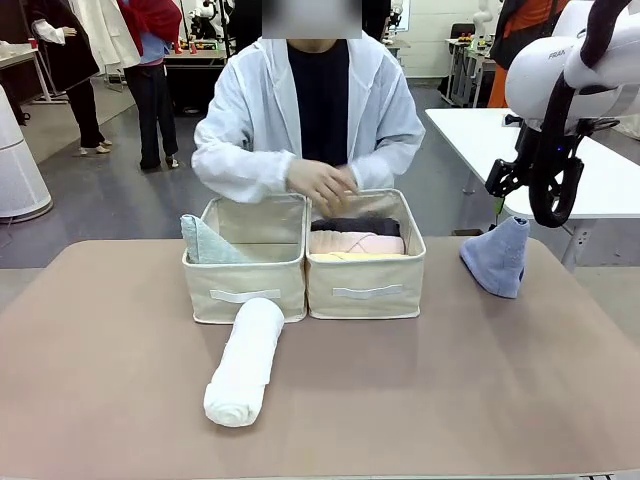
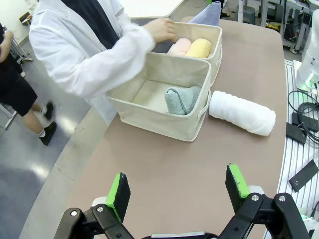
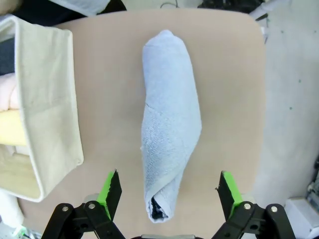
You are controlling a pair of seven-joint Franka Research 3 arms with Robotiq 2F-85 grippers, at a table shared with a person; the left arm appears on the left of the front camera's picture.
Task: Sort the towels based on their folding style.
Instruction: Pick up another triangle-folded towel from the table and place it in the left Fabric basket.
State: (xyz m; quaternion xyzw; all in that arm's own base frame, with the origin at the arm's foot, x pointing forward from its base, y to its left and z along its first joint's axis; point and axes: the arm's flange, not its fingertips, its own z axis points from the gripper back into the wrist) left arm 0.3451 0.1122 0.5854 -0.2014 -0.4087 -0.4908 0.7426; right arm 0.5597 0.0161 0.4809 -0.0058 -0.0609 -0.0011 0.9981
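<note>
Overhead, the right end effector (image 3: pixel 168 188) hangs wide open above the blue towel (image 3: pixel 169 129). Its fingers (image 3: pixel 112 186) stand off to either side of the towel's near end, and neither touches it. From the front it sits clear above the cloth with air between. The blue towel is a cone fold on the bench (image 1: pixel 450 380), out to the right of the right bin (image 1: pixel 365 288) and close to the bench's right edge.

The left end effector (image 2: pixel 178 188) is spread just as wide and grips nothing. It is over bare bench, well apart from the bins.

Both cream bins stand side by side, touching, at the middle of the bench toward the person. The left bin (image 1: pixel 245 285) holds the mint towel (image 1: pixel 205 243), a cone fold at its left side with the tip above the rim. The right bin holds three rolls packed together: the grey roll (image 1: pixel 355 226) farthest back, the pink roll (image 1: pixel 355 242) in the middle and the yellow roll (image 2: pixel 199 48) nearest the robot. The white roll (image 1: pixel 246 362) lies on the bench with one end just beside the left bin's front wall and the other pointing toward the robot. The person's hands (image 1: pixel 322 183) are together over the right bin's far rim.

The bench is smooth, dull pinkish-brown, with rounded corners. Beyond it are a grey floor (image 1: pixel 120 210), a white table (image 1: pixel 600 165) to the right and people (image 1: pixel 150 60) standing far back on the left.
</note>
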